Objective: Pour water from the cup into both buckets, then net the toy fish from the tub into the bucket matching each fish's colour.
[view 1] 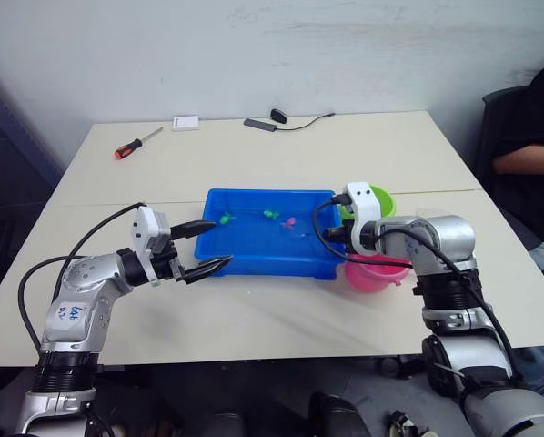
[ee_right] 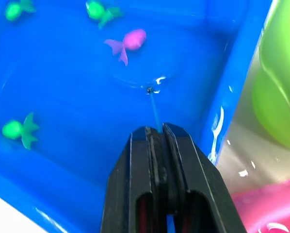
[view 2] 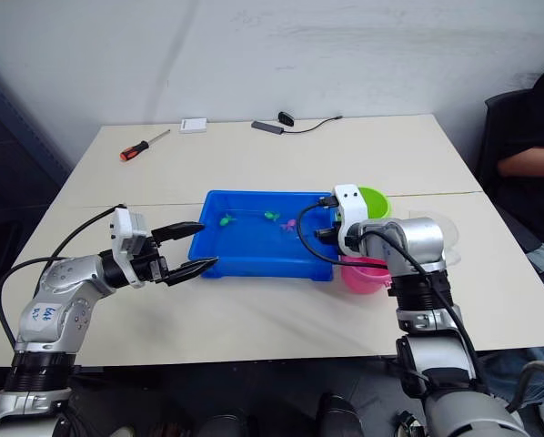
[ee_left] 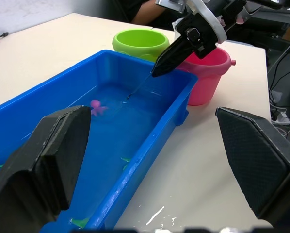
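Observation:
The blue tub (view 1: 254, 264) holds water and several toy fish, among them a pink fish (ee_right: 130, 40) and a green fish (ee_right: 19, 130). My right gripper (ee_right: 156, 131) hangs over the tub's right end, shut on the net's thin stick (ee_right: 153, 108). The hoop lies under the water just short of the pink fish. The green bucket (view 1: 381, 198) and the pink bucket (view 1: 372, 276) stand against the tub's right side. My left gripper (view 1: 222, 241) is open and empty at the tub's front left corner. A clear shape (view 2: 447, 229) behind my right forearm looks like the cup, mostly hidden.
A red-handled screwdriver (view 1: 134, 145), a small white box (view 1: 186, 122) and a black cable (view 1: 286, 119) lie along the table's far edge. A person (view 1: 527, 155) sits at the table's right side.

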